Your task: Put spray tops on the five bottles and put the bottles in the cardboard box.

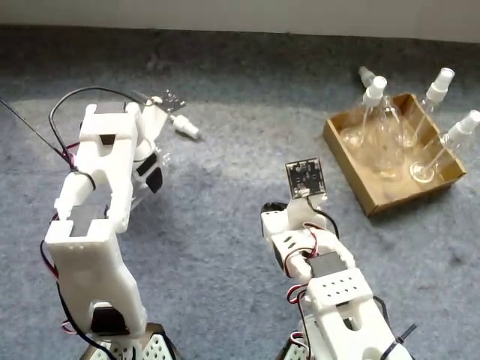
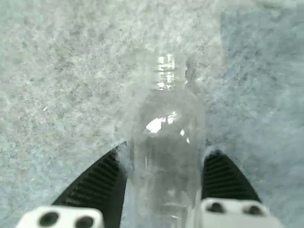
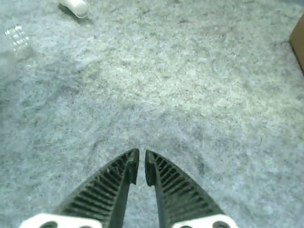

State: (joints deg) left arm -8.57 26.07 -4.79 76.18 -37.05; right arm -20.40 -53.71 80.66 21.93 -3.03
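Observation:
A clear bottle (image 2: 166,137) with a bare threaded neck sits between the fingers of my left gripper (image 2: 166,152), which is shut on its body. From above, the left gripper (image 1: 150,146) is at the far left of the carpet, with the bottle's neck (image 1: 166,99) pointing away. A white spray top (image 1: 185,127) lies loose on the carpet just right of it, also seen as the spray top (image 3: 76,5). My right gripper (image 3: 141,159) is shut on nothing, low over bare carpet. The cardboard box (image 1: 345,169) at the right holds several bottles (image 1: 386,142) with spray tops.
Grey carpet covers the whole work area. The right arm (image 1: 311,240) stands at the front centre, between the left arm and the box. A corner of the box (image 3: 299,42) shows in the right wrist view. A pale wall runs along the back edge.

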